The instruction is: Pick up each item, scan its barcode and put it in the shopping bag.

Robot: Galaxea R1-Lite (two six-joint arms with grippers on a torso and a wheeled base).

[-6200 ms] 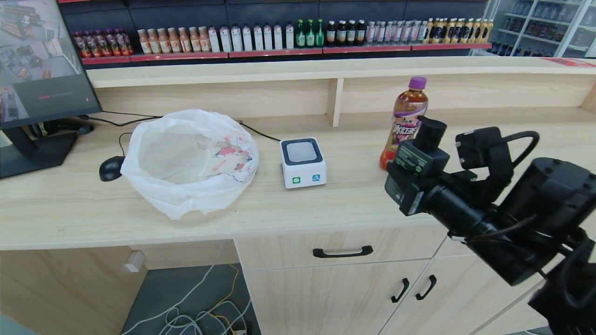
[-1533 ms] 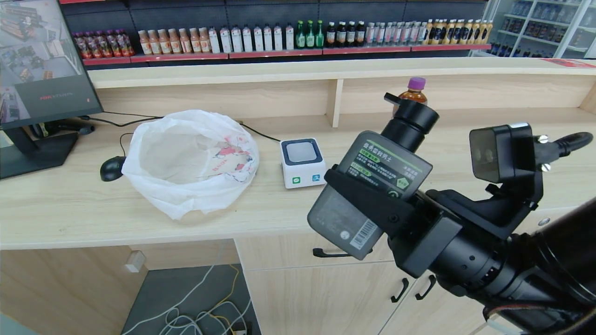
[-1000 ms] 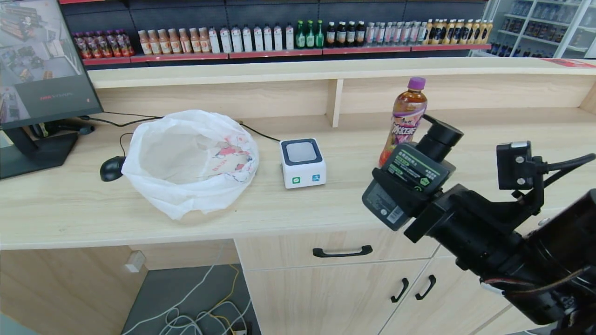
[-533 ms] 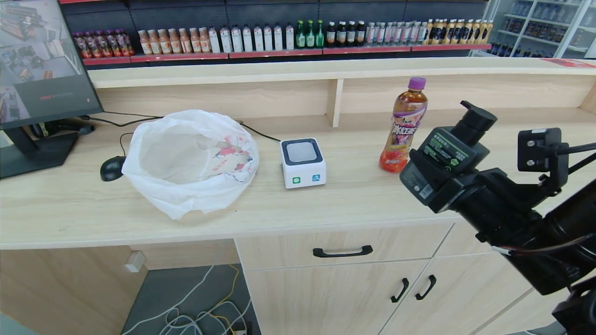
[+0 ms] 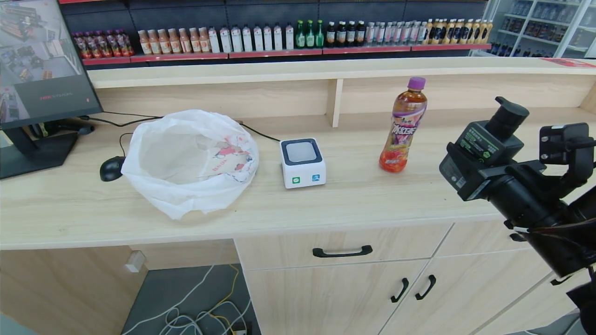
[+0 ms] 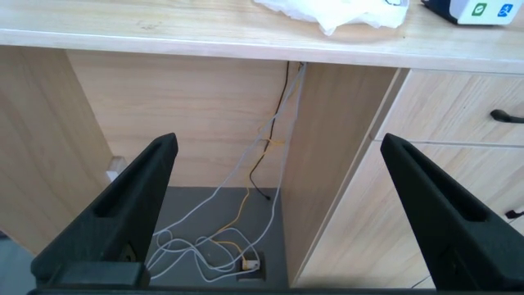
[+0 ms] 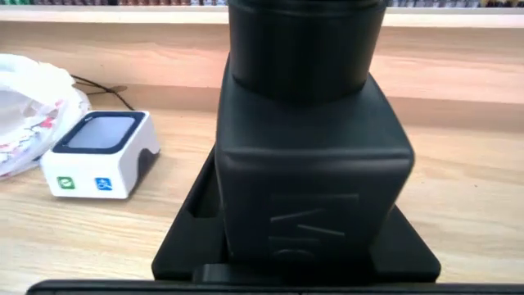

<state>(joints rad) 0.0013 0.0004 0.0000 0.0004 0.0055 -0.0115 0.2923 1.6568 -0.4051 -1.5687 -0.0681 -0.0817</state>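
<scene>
My right gripper (image 5: 485,173) is shut on a dark grey square bottle (image 5: 482,148) with a black cap and a green label. It holds the bottle tilted above the counter's front edge, right of the orange drink bottle (image 5: 404,125) with a purple cap. The dark bottle (image 7: 307,164) looms close in the right wrist view, with the white scanner (image 7: 102,156) and the bag's edge (image 7: 33,106) beyond it. The white shopping bag (image 5: 188,160) sits open left of the scanner (image 5: 302,163). My left gripper (image 6: 278,221) hangs open in front of the counter, its fingers (image 6: 123,213) empty.
A black mouse (image 5: 111,168) and a monitor (image 5: 37,60) stand at the counter's left. A raised wooden shelf (image 5: 335,70) runs along the back. Cabinet drawers and doors (image 5: 342,252) lie under the counter; loose cables (image 6: 237,238) lie on the floor.
Over the last 1.5 s my right gripper carried the dark bottle from close in front of the head camera, near the scanner, out to the right. The drink bottle, once hidden, now shows fully.
</scene>
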